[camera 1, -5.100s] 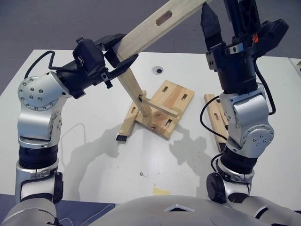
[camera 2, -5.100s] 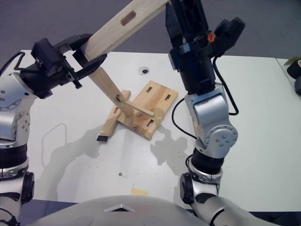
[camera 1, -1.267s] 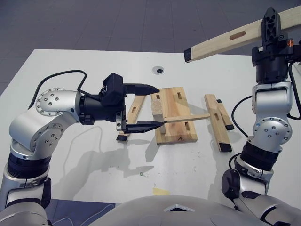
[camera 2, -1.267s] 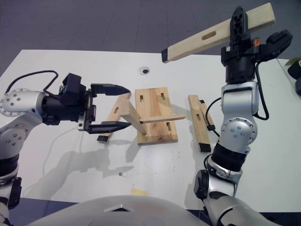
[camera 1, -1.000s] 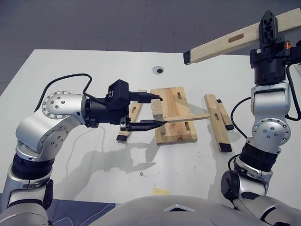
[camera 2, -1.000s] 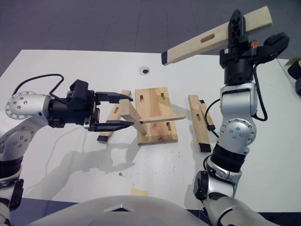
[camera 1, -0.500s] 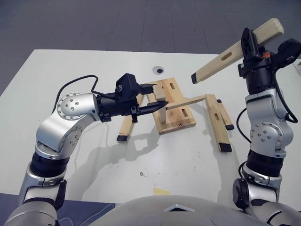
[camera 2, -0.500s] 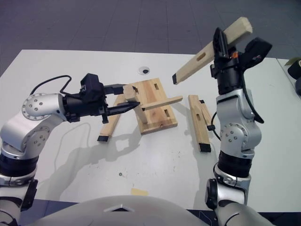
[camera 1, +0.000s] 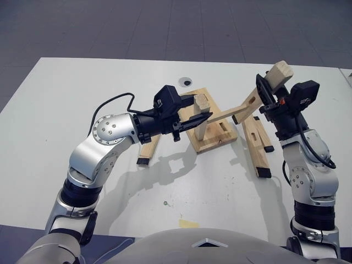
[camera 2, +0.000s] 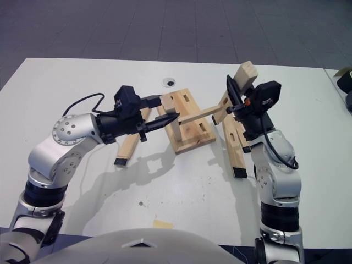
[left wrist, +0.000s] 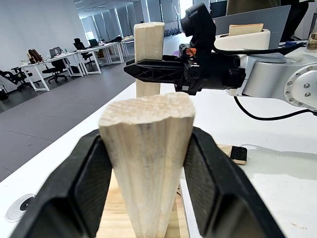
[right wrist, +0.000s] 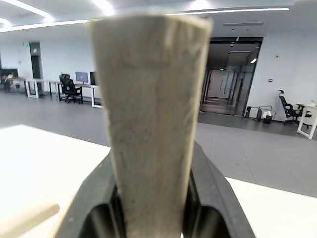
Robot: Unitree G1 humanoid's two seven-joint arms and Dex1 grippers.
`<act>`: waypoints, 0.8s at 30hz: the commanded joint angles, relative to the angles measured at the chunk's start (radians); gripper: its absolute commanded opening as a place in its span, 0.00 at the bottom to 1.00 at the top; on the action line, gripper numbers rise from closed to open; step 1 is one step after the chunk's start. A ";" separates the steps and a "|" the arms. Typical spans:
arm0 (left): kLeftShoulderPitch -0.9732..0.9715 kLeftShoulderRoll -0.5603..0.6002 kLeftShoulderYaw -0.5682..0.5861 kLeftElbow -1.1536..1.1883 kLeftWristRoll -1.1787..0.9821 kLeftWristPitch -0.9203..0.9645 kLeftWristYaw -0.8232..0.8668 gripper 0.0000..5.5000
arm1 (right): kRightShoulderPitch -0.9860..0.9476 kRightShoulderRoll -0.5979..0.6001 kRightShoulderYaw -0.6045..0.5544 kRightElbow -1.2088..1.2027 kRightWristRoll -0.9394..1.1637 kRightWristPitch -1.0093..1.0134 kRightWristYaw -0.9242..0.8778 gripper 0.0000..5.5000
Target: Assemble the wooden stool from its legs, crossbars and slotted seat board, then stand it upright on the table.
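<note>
Left claw (camera 1: 201, 108) clamps upright leg (left wrist: 146, 129) — right claw (camera 1: 268, 88), tilted leg (right wrist: 151, 99).

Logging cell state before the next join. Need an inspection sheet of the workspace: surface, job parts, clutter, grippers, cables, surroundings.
Surface: white table with a grommet hole on its far side.
Job's things: seat board on the table; upright leg standing on it; crossbar running from it toward the tilted leg, seating cannot be told; loose leg left of the board; two loose pieces right of it.
Clutter: tape scrap and dark speck near the front edge.
Grippers: left gripper shut on upright leg; right gripper shut on tilted leg.
Cables: left arm cable and right arm cable, both off the parts.
Surroundings: dark floor; office desks behind.
</note>
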 commanded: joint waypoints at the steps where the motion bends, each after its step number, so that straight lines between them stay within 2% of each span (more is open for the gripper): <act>1: 0.004 -0.005 -0.005 0.001 0.016 0.014 0.009 0.37 | -0.005 0.056 -0.024 -0.003 0.062 0.007 0.000 0.18; 7: 0.011 -0.011 -0.016 0.001 0.033 0.008 0.013 0.37 | 0.027 0.073 -0.002 -0.031 0.051 0.018 0.015 0.18; 13: 0.025 -0.007 -0.027 -0.005 0.053 -0.002 0.008 0.37 | 0.053 0.030 0.052 -0.016 -0.090 -0.017 0.038 0.18; 24: 0.057 0.010 -0.014 -0.008 0.048 -0.008 -0.005 0.37 | 0.023 0.058 0.128 0.010 -0.215 -0.059 0.037 0.18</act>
